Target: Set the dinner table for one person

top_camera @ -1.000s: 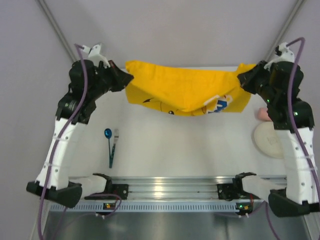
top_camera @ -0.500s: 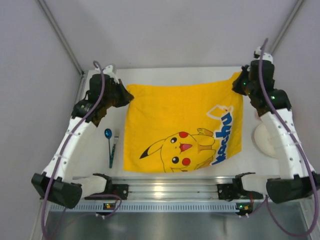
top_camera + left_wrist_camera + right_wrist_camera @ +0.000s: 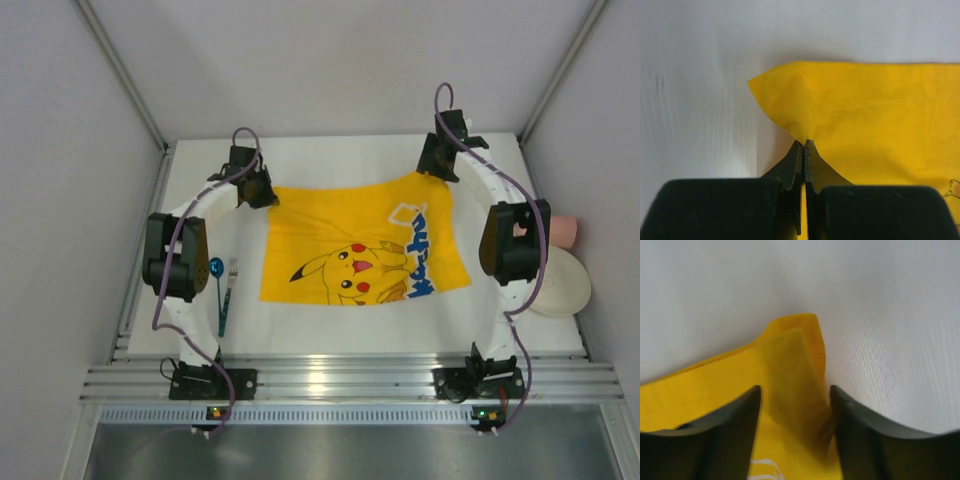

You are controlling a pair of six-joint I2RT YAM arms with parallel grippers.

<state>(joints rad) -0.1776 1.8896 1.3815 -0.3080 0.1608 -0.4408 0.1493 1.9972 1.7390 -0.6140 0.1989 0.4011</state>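
White tabletop (image 3: 330, 330) fills the cell, under both claws and carrying everything else. Metal rails (image 3: 330, 380) run along the near edge and the sides, with plain grey walls (image 3: 60, 150) around. Yellow Pikachu cloth (image 3: 355, 245) lies spread flat mid-tabletop, toward the far edge, print up. Left claw (image 3: 804, 145) is low at the cloth's far-left corner, fingers pinched tight together with a sliver of yellow fabric between them. Right claw (image 3: 795, 390) is at the cloth's far-right corner, fingers spread apart, with the corner sitting as a raised fold in the gap; it does not look clamped. Blue spoon (image 3: 217, 268) and fork (image 3: 232, 270) lie side by side near the left edge, just beside the cloth and close to the left arm's elbow. Pale plate (image 3: 560, 285) and pink cup (image 3: 565, 230) sit at the right edge, apart from the cloth. The right arm's elbow overlaps the plate's left rim in the top view.
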